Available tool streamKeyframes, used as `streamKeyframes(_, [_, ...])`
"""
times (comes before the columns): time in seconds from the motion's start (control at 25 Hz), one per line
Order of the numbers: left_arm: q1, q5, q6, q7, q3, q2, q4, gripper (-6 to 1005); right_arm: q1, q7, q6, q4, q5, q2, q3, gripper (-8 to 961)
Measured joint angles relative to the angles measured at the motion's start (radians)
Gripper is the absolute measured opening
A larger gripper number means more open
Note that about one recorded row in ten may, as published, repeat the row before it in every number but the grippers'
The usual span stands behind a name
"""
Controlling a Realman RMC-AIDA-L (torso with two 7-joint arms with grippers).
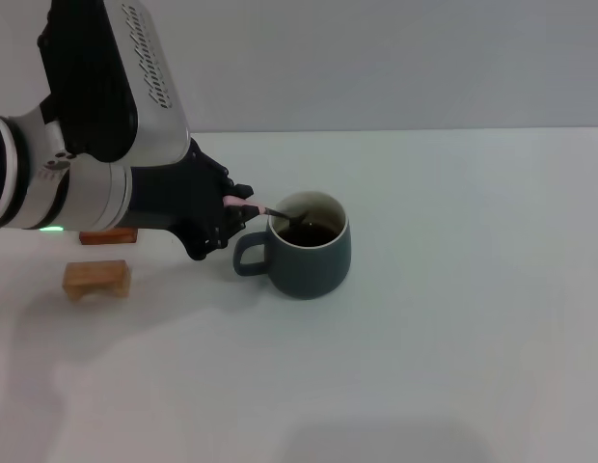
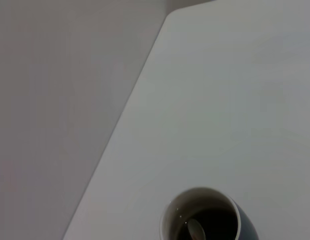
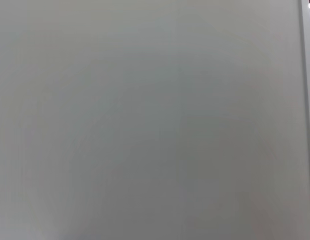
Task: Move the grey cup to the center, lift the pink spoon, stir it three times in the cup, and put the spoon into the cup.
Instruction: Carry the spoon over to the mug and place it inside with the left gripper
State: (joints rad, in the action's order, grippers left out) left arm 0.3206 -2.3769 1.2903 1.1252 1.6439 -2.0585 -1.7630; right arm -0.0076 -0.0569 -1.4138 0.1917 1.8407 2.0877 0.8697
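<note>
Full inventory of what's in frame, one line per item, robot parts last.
grey cup: 1, blue-grey with cream inside and dark liquid, mid-table, handle toward the robot's left.
pink spoon: 1, pink handle, bowl end in the cup, handle over the rim.
wooden blocks: 2, tan and reddish-brown, on the robot's left side.
table: 1, white.
left gripper: 1, black, shut on the spoon handle beside the cup.
right gripper: not visible.

I see even, soft, diffuse lighting in the head view, with no glare on the white surface [image 1: 453, 338]. Faint shadows sit under the grey cup [image 1: 310, 246] and arm. Both wrist views read dimmer, flatter and slightly soft in focus.
</note>
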Motion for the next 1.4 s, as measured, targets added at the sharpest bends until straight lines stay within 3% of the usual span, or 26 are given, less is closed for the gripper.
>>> streamKeyframes(0.76, [0.131, -0.068, -0.068, -0.003, -0.038, -0.002, 0.232, 144, 0.000, -0.001, -0.003, 0.003, 0.000, 0.000, -0.015, -2])
streamKeyframes(1.12, [0.148, -0.062, -0.084, -0.004, -0.093, -0.005, 0.236, 144, 0.007, -0.001, -0.002, 0.005, 0.000, 0.000, -0.018, -2])
streamKeyframes(1.4, [0.121, -0.070, -0.052, -0.025, -0.112, -0.003, 0.170, 144, 0.009, -0.001, -0.001, 0.005, 0.001, 0.000, -0.028, -2])
